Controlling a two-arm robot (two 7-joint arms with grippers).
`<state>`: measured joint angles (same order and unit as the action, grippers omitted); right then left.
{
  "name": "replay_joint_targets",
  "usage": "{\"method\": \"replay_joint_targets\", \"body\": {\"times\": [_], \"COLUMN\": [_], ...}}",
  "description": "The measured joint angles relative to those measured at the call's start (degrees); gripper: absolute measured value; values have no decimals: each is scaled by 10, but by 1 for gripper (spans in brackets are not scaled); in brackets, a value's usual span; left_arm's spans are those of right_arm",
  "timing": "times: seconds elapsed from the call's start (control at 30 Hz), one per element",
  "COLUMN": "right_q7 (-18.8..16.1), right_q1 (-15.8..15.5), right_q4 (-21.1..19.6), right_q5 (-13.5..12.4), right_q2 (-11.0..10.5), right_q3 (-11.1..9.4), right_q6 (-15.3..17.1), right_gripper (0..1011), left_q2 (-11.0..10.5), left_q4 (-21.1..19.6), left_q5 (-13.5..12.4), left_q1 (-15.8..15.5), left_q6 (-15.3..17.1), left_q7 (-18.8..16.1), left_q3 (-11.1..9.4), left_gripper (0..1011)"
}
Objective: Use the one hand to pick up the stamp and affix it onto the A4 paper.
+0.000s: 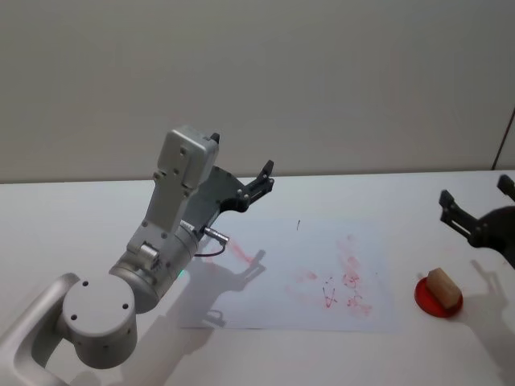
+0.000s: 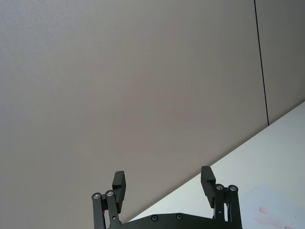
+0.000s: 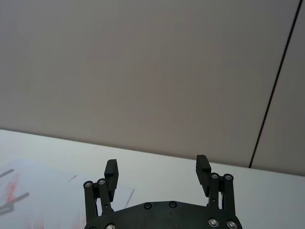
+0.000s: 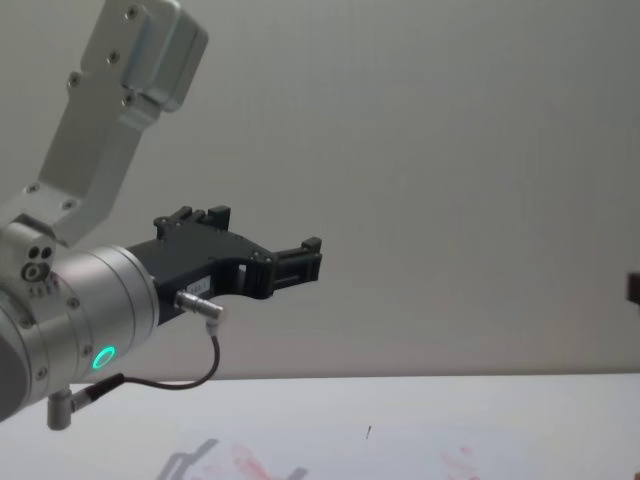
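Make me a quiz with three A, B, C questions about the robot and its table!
1. What colour are the smudgy prints on the A4 paper?
A blue
B red
C green

2. The right gripper is:
A open
B shut
C wrapped in tape

3. Where is the stamp?
A on the A4 paper
B on the red round pad
C in the right gripper

Answers:
1 B, because the marks on the sheet are red.
2 A, because its two fingers stand wide apart with nothing between them.
3 B, because the wooden block sits on the pad, on the table to the right of the sheet.

The left gripper hangs raised on the left and is open too.
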<state>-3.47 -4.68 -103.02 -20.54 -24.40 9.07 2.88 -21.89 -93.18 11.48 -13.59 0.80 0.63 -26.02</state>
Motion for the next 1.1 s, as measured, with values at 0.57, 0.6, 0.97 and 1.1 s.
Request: {"method": "replay_joint_targets", "body": {"times": [0.57, 0.6, 0.97, 1.1], "right_q7": [-6, -6, -14, -20], "right_q1": [-77, -79, -106, -106], "right_q4": [-45, -47, -58, -58], "right_q5": [-42, -42, -36, -29], "right_q2": [-55, -57, -74, -74], "right_q3": [-31, -31, -36, -34], "right_q6": [63, 66, 106, 116], "right_gripper": [1001, 1001, 1001, 1001], "left_q2": [0, 0, 0, 0], "left_q4": [0, 0, 0, 0], "left_q5": [0, 0, 0, 0], "left_q1": [0, 0, 0, 0], "left_q6": [0, 0, 0, 0], "left_q7": [0, 0, 0, 0], "left_q3": [0, 0, 0, 0], "left_gripper": [1001, 1001, 1001, 1001]}}
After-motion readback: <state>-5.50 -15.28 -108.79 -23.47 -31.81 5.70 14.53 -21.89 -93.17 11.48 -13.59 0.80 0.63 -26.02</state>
